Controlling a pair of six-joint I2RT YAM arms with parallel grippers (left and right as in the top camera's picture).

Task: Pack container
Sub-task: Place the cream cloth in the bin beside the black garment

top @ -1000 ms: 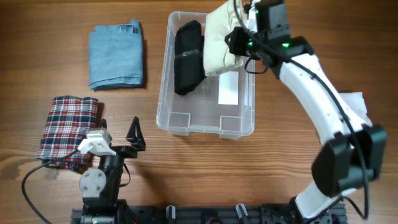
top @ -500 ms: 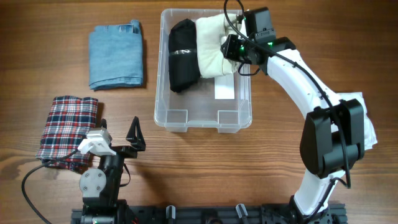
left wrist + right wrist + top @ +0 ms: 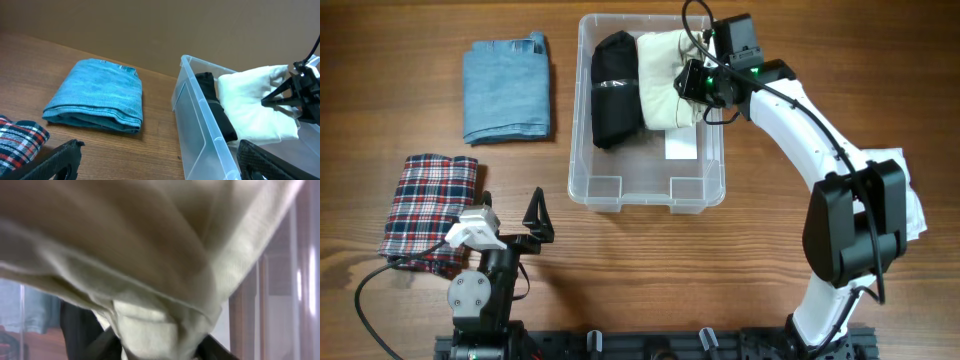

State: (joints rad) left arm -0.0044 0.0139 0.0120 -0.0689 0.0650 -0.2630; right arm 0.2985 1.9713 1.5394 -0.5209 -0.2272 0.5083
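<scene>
On the table (image 3: pixel 420 20), the container (image 3: pixel 640 180) runs lengthwise away from the robot, right claw (image 3: pixel 692 85) opening at cream cloth (image 3: pixel 660 75) inside.

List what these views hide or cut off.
Right wrist: blurred cream cloth fills the frame, nearly hiding the right fingers.
Overhead: cream cloth covers part of the label in the container; the right arm hides part of a white item.
Left wrist: frame edge cuts off the container's near end.
</scene>
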